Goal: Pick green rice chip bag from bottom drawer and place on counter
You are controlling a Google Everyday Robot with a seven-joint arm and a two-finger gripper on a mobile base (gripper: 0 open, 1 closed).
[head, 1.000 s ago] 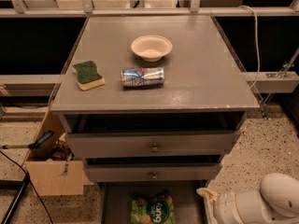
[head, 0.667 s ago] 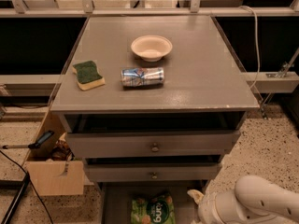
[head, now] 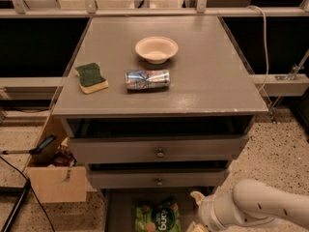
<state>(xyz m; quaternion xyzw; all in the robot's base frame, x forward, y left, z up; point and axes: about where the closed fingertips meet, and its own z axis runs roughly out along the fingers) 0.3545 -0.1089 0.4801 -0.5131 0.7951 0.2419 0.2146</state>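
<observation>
The green rice chip bag (head: 158,217) lies flat in the open bottom drawer (head: 119,211), at the bottom edge of the camera view, partly cut off. The counter (head: 203,76) is the grey cabinet top above it. My white arm comes in from the lower right, and my gripper (head: 197,211) sits at the drawer's right side, just right of the bag. Only its top shows; the rest runs off the bottom of the view.
On the counter stand a cream bowl (head: 156,49), a silver-blue can (head: 147,79) lying on its side and a green-and-yellow sponge (head: 91,77). Two shallower knobbed drawers (head: 159,152) sit slightly open above. A cardboard box (head: 50,175) with tools stands left of the cabinet.
My arm has moved left along the bottom of the view, bringing the gripper closer to the bag in the drawer. Nothing on the counter has moved.
</observation>
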